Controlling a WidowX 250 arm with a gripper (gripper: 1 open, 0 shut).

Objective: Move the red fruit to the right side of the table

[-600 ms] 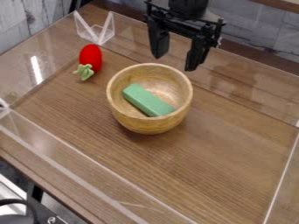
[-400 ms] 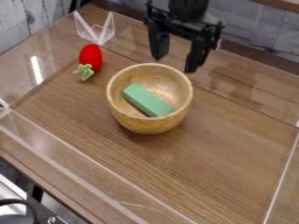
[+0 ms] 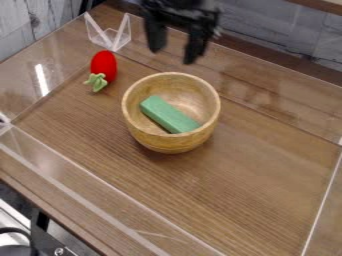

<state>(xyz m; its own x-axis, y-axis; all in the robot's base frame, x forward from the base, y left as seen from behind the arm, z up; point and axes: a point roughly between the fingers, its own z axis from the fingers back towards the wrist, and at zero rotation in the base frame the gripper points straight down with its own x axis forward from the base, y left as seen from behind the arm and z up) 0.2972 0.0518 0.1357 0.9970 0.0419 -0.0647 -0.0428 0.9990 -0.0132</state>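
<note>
Camera view, single. Surface: brown wood-grain tabletop point(image 3: 254, 140) enclosed by clear acrylic walls point(image 3: 40, 70), with a pale brick-patterned backdrop behind the far edge. Item one: black two-fingered robot gripper point(image 3: 178, 40), at the far edge of the table, pointing down, slightly motion-blurred; fingers stand wide apart with nothing between them, clear of every object. Item two: small bright red strawberry-shaped toy fruit with green leafy top point(image 3: 102, 67), lying on the tabletop in the far left part of the picture, near the acrylic corner; the red body points toward the back, the green leaves toward the front. It sits to the left of the gripper and apart from it, untouched. Item three: round light wooden bowl point(image 3: 170, 134), upright near the table's centre, in front of the gripper and to the right of the fruit, not touching it. Item four: flat green rectangular block point(image 3: 168, 114), lying inside the bowl, set diagonally on its bottom. The right half of the tabletop shows bare wood grain with faint reflections.
</note>
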